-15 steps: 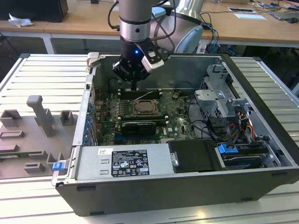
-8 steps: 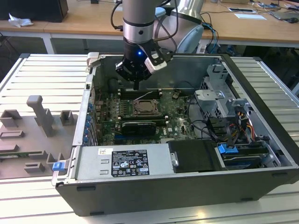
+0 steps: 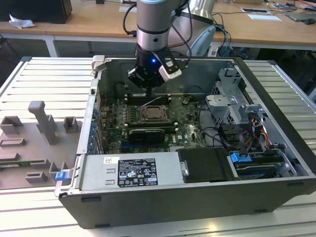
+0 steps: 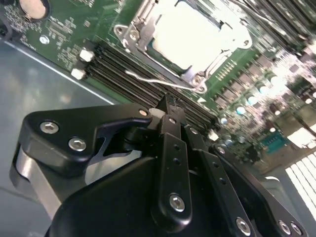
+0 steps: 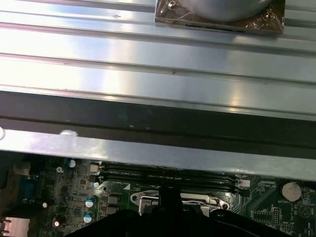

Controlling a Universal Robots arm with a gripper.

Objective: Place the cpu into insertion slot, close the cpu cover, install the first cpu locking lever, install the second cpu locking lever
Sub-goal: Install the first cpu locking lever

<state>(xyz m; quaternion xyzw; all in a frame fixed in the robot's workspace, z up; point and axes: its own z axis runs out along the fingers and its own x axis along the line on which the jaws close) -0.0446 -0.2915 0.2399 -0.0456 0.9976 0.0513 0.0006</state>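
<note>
An open dark grey metal computer case (image 3: 276, 94) is seen lying on a ribbed silver metal table (image 3: 39, 79), with a green motherboard (image 3: 185, 131) inside it. The black gripper (image 3: 149, 90) of the arm is held low inside the case, above the board and just behind the small square dark insertion slot with silvery rim (image 3: 152, 114).

In both wrist views the fingers of the gripper (image 4: 168, 102) (image 5: 169, 197) are seen pressed together at the tips, and nothing can be made out between them. The tips are placed over the long narrow black memory slots (image 4: 113, 69), just beside the insertion slot (image 4: 134, 35). Whether something is touched by them cannot be told.

The small flat square cpu with pale silver-grey face (image 4: 190, 32) is seated in the slot. The thin silvery metal cpu cover with cut-out centre (image 4: 170, 66) appears to be laid flat around the chip. A thin silver wire lever (image 4: 148, 81) is seen standing up unlatched from the corner of the slot, slanting out over the memory slots by the gripper.

Grey plastic fixture blocks (image 3: 42, 121) are set on the table at the exterior view's left, right beside the case.
</note>
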